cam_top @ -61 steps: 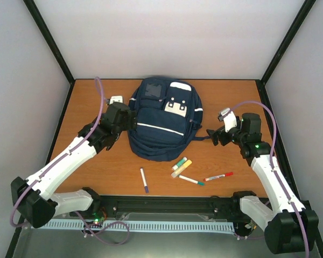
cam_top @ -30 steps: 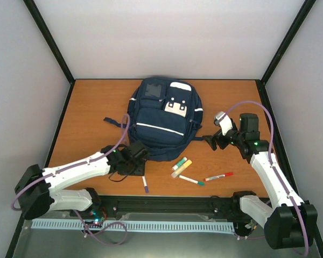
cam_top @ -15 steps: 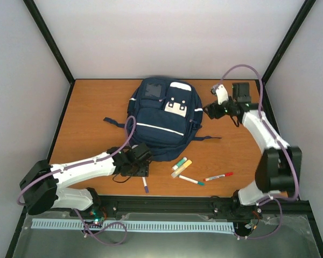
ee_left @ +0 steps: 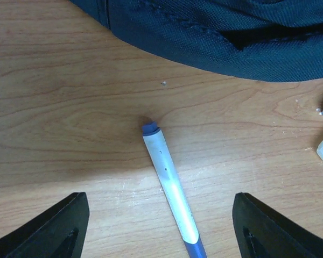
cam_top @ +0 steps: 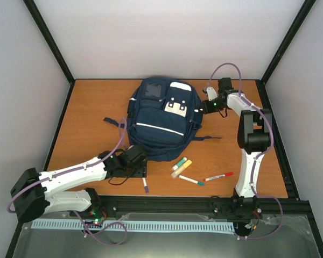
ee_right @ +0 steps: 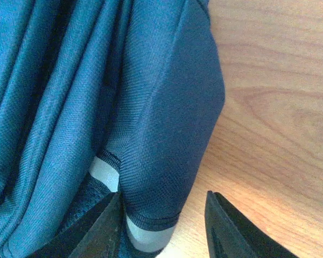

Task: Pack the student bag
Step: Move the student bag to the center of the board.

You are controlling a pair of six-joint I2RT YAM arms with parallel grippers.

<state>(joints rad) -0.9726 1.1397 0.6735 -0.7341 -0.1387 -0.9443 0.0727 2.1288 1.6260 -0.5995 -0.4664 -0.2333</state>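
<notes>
The student bag (cam_top: 162, 118), navy with white stripes and patches, lies flat at the table's middle back. My left gripper (cam_top: 141, 171) hovers low over a white pen with a blue cap (cam_top: 144, 184) near the front edge. In the left wrist view the pen (ee_left: 169, 183) lies between the wide-open fingertips (ee_left: 59, 228), untouched, and the bag's lower edge (ee_left: 231, 37) fills the top. My right gripper (cam_top: 201, 106) is at the bag's right side. In the right wrist view its jaws straddle a navy fabric fold (ee_right: 167, 118): the left finger (ee_right: 97, 231) touches it, the right one stands apart.
A green marker (cam_top: 178, 163), a yellow marker (cam_top: 181, 168), a green-tipped pen (cam_top: 191, 180) and a red pen (cam_top: 218, 176) lie on the wood right of the left gripper. Dark straps trail from the bag to the left (cam_top: 114, 122) and right (cam_top: 207, 138).
The right arm swung back to the bag's right edge and its jaws narrowed round the fabric fold. The left gripper came down from beside the bag to the pen and closed partway.
</notes>
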